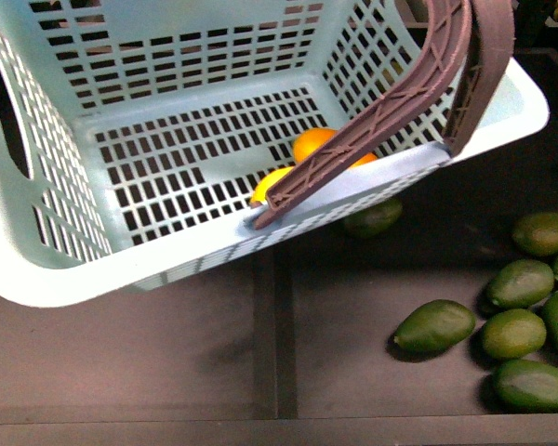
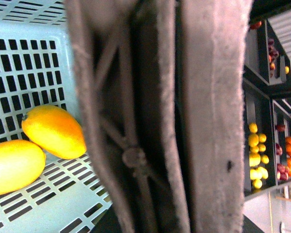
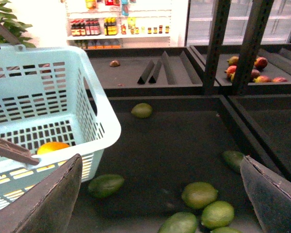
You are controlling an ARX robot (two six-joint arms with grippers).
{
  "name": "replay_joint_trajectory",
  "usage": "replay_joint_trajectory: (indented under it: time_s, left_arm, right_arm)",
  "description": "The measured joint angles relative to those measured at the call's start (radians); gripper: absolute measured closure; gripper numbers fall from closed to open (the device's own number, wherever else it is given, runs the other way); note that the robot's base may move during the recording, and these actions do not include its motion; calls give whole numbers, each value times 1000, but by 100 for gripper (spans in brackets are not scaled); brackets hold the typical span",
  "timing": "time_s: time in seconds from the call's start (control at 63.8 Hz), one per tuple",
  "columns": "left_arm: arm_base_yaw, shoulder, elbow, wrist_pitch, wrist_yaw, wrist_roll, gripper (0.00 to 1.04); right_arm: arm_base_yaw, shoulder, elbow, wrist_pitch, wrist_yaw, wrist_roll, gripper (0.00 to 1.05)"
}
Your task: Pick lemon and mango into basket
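Observation:
The turquoise basket (image 1: 167,251) hangs tilted above the dark shelf and fills the upper left of the front view. Its brown handles (image 1: 446,65) rise out of the top right. My left gripper is shut on those handles (image 2: 150,121); they fill the left wrist view and hide its fingers. The orange-yellow mango (image 1: 314,144) and the yellow lemon (image 1: 266,184) lie on the basket floor, partly behind a handle. Both also show in the left wrist view, mango (image 2: 53,131) and lemon (image 2: 14,166). My right gripper (image 3: 160,204) is open and empty beside the basket (image 3: 94,116), above green fruits.
Several dark green oval fruits (image 1: 521,325) lie on the shelf at the right, one (image 1: 374,217) just under the basket's edge. More show in the right wrist view (image 3: 200,194). Dark dividers (image 1: 265,344) split the shelf. Red mangoes (image 3: 254,70) sit in a far bin.

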Motion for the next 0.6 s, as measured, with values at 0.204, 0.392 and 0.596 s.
replay_joint_trajectory:
  time_s: [0.204,0.392,0.596]
  left_arm:
    - [-20,15,50,-119,-251,-94,90]
    - [79,92,83,-40,-577,-532,90]
    - [264,181,73,74,-491,-639,90]
  right_arm:
    - [0,0,0,0,5,0,9]
    - [0,0,0,0,11,0,9]
    - [0,0,0,0,8,0,9]
